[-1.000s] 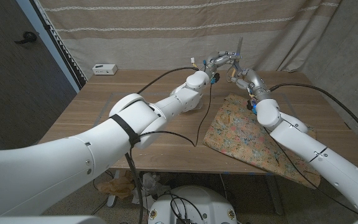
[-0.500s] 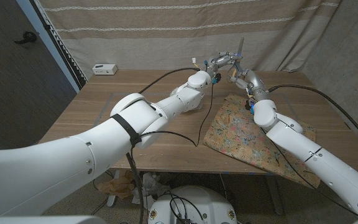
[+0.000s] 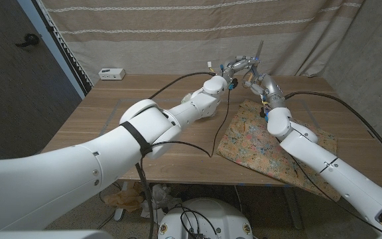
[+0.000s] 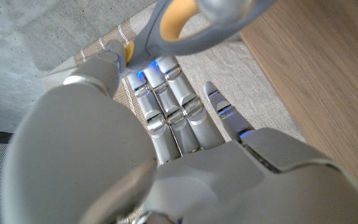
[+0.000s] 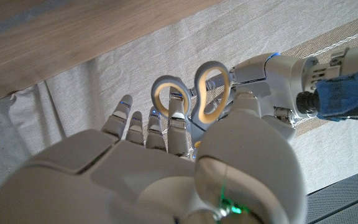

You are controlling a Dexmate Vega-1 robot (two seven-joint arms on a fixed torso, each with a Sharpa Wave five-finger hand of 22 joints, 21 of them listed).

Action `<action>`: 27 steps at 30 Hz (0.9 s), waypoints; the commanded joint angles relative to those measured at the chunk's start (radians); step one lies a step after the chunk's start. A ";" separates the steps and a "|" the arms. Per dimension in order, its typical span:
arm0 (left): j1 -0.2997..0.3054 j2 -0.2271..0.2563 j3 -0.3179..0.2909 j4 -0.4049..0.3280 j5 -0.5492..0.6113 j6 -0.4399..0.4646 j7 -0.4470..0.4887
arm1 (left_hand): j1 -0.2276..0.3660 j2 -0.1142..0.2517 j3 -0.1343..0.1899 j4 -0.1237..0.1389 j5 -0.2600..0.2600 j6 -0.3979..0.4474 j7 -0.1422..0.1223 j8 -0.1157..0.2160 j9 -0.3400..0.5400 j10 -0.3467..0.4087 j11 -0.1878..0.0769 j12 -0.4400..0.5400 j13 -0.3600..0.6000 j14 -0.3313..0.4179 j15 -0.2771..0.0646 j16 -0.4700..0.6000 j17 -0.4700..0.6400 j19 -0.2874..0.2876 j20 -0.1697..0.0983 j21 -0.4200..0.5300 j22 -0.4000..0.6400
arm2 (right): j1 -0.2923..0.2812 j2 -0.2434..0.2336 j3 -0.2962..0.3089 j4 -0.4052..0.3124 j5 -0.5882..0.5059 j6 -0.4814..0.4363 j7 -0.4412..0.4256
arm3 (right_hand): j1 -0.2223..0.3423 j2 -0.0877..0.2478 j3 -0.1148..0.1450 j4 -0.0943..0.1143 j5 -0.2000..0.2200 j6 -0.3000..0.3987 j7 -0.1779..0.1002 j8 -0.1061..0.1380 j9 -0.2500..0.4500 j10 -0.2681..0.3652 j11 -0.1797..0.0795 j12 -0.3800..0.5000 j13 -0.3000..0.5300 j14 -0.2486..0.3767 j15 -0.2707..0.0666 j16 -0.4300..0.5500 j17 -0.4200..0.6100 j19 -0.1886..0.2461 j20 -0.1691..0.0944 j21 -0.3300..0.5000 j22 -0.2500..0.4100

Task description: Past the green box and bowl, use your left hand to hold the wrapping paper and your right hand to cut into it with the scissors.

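Note:
Both hands meet in the air over the table's far edge. The scissors stand blade up between them, with grey handles lined in yellow. My left hand holds the scissors near the pivot, between thumb and outstretched fingers; it also appears in the right wrist view. My right hand reaches its spread fingers up to the two loops; I cannot tell whether it grips them. The floral wrapping paper lies flat on the table, nearer than both hands and under the right forearm.
A small white box sits at the table's back left corner. Black cables trail from both arms across the wooden table. A beige curtain hangs close behind the hands.
The right arm has drawn slightly inward and the scissors' blade has tipped a little to the right. The hands stay together at the handles.

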 commanded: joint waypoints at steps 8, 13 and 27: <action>0.004 -0.011 0.055 0.000 0.029 -0.018 0.059 | 0.140 0.146 0.002 0.005 0.005 0.000 -0.003 0.007 0.024 -0.001 -0.001 0.004 0.001 0.009 -0.005 0.009 0.002 0.011 -0.143 -0.003 0.004 | 0.003 0.057 -0.019 0.041 -0.081 -0.016 -0.120 | -0.019 0.014 -0.007 -0.006 -0.025 0.069 0.015 0.015 0.013 0.104 0.003 0.013 0.002 0.085 0.001 0.002 0.001 0.075 0.004 0.003 0.003; 0.008 -0.012 0.057 0.000 0.032 -0.031 0.059 | 0.140 0.147 0.001 0.005 0.005 -0.001 -0.002 0.007 0.025 -0.001 -0.001 0.003 -0.001 0.009 -0.005 0.009 0.002 0.012 -0.144 -0.003 0.004 | -0.003 0.077 -0.008 0.058 -0.072 0.007 -0.150 | -0.001 0.014 0.004 -0.017 -0.036 0.161 0.010 0.040 0.019 0.174 0.001 0.024 0.000 0.142 0.001 0.006 0.001 0.129 0.004 0.010 0.004; 0.010 -0.011 0.054 0.000 0.036 -0.053 0.084 | 0.141 0.149 0.001 0.006 0.006 -0.002 0.002 0.009 0.027 0.000 -0.001 0.003 -0.002 0.010 -0.005 0.008 0.002 0.013 -0.144 -0.002 0.005 | -0.013 0.071 0.002 0.056 -0.046 0.017 -0.121 | 0.072 -0.003 0.025 -0.050 -0.037 0.207 0.010 0.018 -0.019 0.208 -0.043 0.016 -0.001 0.185 -0.016 -0.002 0.000 0.176 0.006 0.008 0.005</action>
